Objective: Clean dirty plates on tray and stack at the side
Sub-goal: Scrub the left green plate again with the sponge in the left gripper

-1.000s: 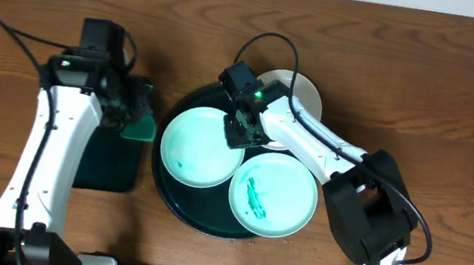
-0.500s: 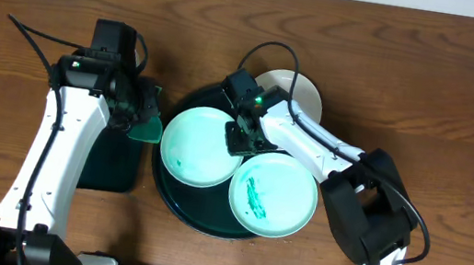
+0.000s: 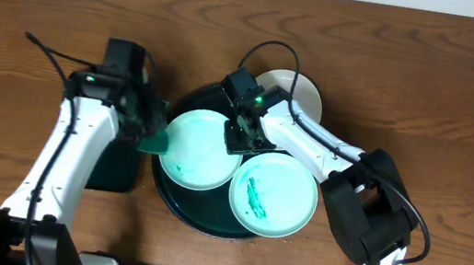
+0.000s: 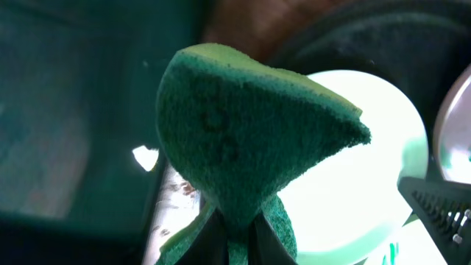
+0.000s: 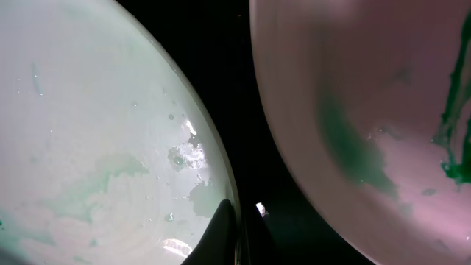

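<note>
**Desk:** What have your hands got?

**Me:** My left gripper (image 4: 237,241) is clamped on the green sponge (image 4: 243,140). It pinches the narrow end, so the broad part fans out ahead. My right gripper (image 3: 236,137) has finished closing and now nips the right rim of the left mint plate (image 3: 197,150). On the wrist view, one fingertip (image 5: 223,221) lies over that rim.

**Desk:** What moved?

**Me:** Over the last second I've swung the left arm off the rectangular tray (image 3: 111,171) toward the round tray (image 3: 173,205). The sponge now overlaps the plate's left edge, but I can't tell whether it touches. The right arm has hardly shifted.

**Desk:** And around it?

**Me:** That plate lies in the round tray's left half, with faint teal marks on it. The front mint plate (image 3: 273,195) sits just beside it, front right, carrying a bold teal smear. The white plate (image 3: 303,93) lies at the tray's far right edge, partly hidden by my right arm, which crosses above it. Everything stands on the wooden table (image 3: 446,97).
</note>
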Controlling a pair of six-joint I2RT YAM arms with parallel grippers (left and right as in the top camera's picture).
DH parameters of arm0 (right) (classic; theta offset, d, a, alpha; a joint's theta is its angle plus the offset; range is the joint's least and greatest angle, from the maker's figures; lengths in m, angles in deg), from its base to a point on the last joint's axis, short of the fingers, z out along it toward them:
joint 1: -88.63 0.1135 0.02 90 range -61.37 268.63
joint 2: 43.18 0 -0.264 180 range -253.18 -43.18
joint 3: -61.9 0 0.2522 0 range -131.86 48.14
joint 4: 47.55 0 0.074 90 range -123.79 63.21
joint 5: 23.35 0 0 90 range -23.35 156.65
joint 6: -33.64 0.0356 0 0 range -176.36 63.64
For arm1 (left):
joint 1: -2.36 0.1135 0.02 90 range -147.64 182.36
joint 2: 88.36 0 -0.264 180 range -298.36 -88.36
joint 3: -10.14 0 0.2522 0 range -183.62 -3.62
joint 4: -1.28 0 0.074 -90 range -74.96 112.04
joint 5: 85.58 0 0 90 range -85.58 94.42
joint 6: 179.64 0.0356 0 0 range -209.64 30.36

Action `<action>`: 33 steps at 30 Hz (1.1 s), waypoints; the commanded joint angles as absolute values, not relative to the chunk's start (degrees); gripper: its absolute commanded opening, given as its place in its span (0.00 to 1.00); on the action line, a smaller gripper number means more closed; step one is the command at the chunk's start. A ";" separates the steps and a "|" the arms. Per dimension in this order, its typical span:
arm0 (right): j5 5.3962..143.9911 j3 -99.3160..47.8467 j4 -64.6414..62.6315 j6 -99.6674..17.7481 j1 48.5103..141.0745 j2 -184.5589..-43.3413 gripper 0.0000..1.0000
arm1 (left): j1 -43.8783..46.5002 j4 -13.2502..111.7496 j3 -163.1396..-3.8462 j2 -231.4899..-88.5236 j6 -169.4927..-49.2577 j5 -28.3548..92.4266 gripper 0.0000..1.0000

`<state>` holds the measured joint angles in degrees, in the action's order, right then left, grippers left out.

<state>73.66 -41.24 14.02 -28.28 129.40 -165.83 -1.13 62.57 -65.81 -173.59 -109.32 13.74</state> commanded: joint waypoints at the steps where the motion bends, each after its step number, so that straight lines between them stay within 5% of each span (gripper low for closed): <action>1: 73.83 -41.02 14.20 -28.11 129.16 -167.05 0.01 | -4.21 59.90 -62.97 -174.20 -111.27 15.75 0.07; 18: 73.81 -41.02 14.15 -28.17 129.16 -167.05 0.01 | -8.89 54.99 -58.53 -182.99 -115.05 13.41 0.07; 25: 73.81 -41.02 13.93 -28.17 129.16 -167.05 0.01 | -8.97 54.13 -58.53 -182.99 -100.16 30.20 0.07; 33: 73.81 -41.02 13.96 -28.35 129.16 -167.05 0.01 | -8.97 50.68 -58.53 -182.99 -97.21 31.77 0.07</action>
